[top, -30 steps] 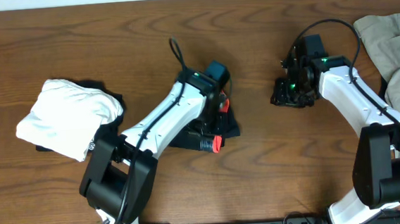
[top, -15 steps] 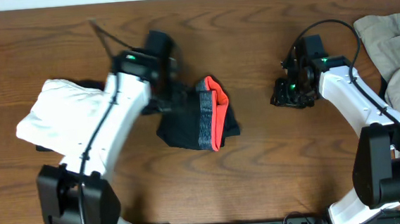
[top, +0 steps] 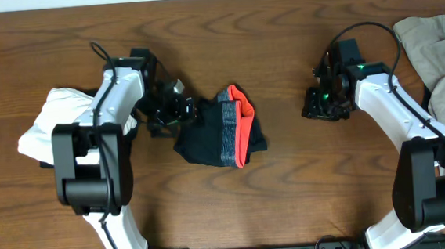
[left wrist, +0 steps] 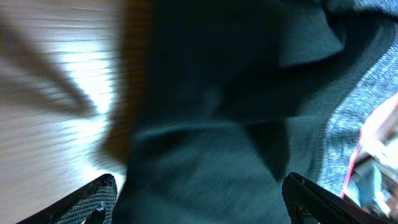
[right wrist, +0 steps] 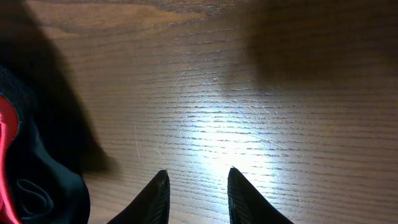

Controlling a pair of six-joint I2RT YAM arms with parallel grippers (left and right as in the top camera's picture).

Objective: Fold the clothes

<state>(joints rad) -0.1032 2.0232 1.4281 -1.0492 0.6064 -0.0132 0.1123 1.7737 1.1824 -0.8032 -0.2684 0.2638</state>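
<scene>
Spreading wide, the left end effector point(top: 170, 108) sits at the left edge of the folded black pants point(top: 217, 137) mid-tabletop point(top: 291, 206), holding nothing; its wrist view is blurred. The right end effector point(top: 327, 101), narrowly parted and empty, hovers over bare wood. White garment point(top: 70, 131) lies left; beige garment point(top: 437, 54), cut off, right.

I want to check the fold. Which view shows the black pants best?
Overhead: the whole folded black pants with the coral waistband. Left wrist shows blurred black fabric close up; right wrist catches just an edge.
</scene>
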